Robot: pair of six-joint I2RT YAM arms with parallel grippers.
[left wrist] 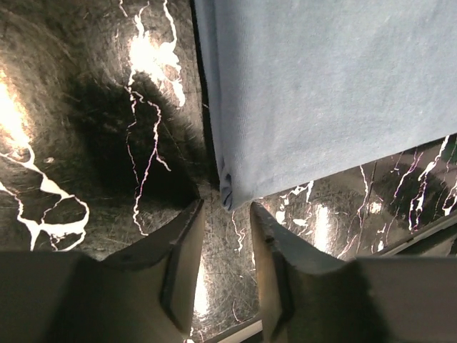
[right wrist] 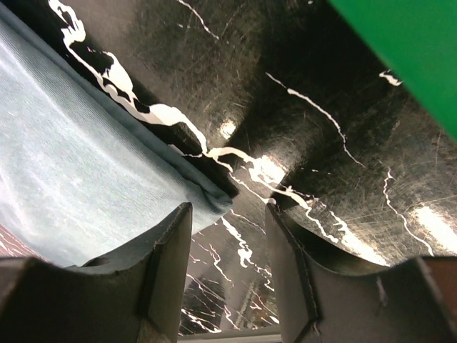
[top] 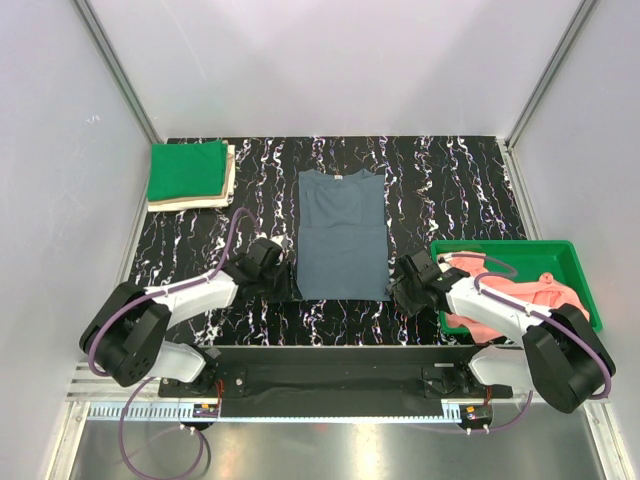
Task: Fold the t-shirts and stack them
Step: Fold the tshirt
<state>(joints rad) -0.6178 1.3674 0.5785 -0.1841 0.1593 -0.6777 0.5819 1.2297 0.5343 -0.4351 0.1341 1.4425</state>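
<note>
A grey-blue t-shirt [top: 342,235] lies flat in the middle of the black marbled table, sides folded in, collar at the far end. My left gripper [top: 277,265] is open and empty beside its near left corner; in the left wrist view that corner [left wrist: 230,187] sits just ahead of the gripper [left wrist: 226,214]. My right gripper [top: 400,278] is open and empty beside the near right corner, which shows in the right wrist view [right wrist: 207,194] just ahead of the gripper [right wrist: 228,214]. A folded stack with a green shirt [top: 187,170] on top lies at the far left.
A green tray [top: 556,251] at the right holds a pink shirt [top: 540,292]; its wall shows in the right wrist view [right wrist: 407,50]. A cream folded shirt [top: 229,185] lies under the green one. Enclosure walls stand on both sides.
</note>
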